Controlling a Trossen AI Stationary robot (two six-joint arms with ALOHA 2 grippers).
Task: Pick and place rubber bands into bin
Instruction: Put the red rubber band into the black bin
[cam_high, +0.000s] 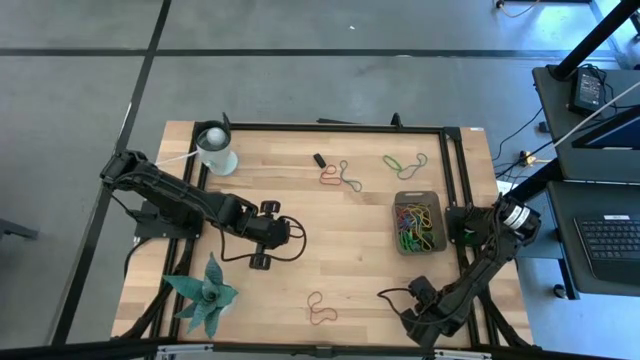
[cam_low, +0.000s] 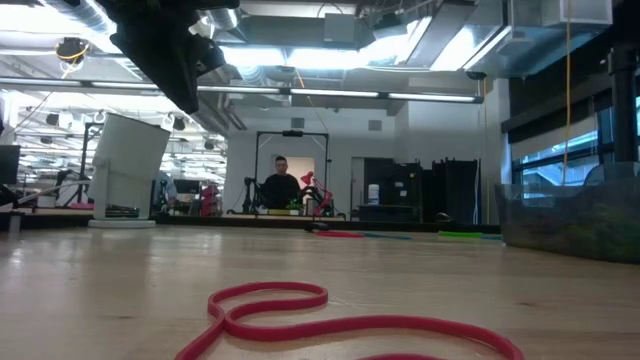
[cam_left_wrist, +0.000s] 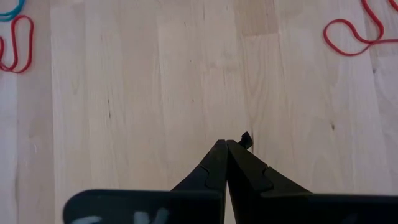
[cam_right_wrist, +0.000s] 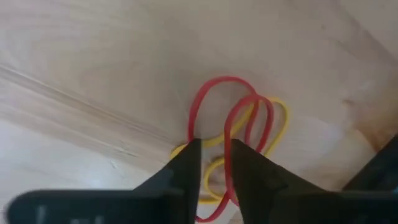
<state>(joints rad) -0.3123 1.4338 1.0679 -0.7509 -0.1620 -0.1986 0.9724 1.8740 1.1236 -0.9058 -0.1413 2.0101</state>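
My right gripper (cam_high: 431, 308) (cam_right_wrist: 214, 152) is near the table's near right corner, fingers pointing down over a red band (cam_right_wrist: 214, 93) and a yellow band (cam_right_wrist: 280, 121) that lie together on the wood. Its fingers are a narrow gap apart, with strands of both bands showing in the gap. My left gripper (cam_high: 288, 232) (cam_left_wrist: 226, 144) is shut and empty over bare wood left of the middle. The dark grey bin (cam_high: 418, 222) at the right holds several coloured bands. Other bands lie loose: red and green (cam_high: 340, 176), green (cam_high: 405, 162), red (cam_high: 320, 308) (cam_low: 330, 320). My right gripper's fingers (cam_right_wrist: 186, 165) stand on either side of strands of the red and yellow bands (cam_right_wrist: 227, 163), coming from above. The bands lie flat on the table. I cannot tell whether the fingers touch them.
A white cup (cam_high: 215, 150) stands at the far left, a small black oblong piece (cam_high: 319, 159) lies near the far edge, and a teal plant-shaped object (cam_high: 205, 293) sits at the near left. A black frame (cam_high: 455, 170) runs along the table's right side. A person (cam_low: 280, 185) sits far behind the table.
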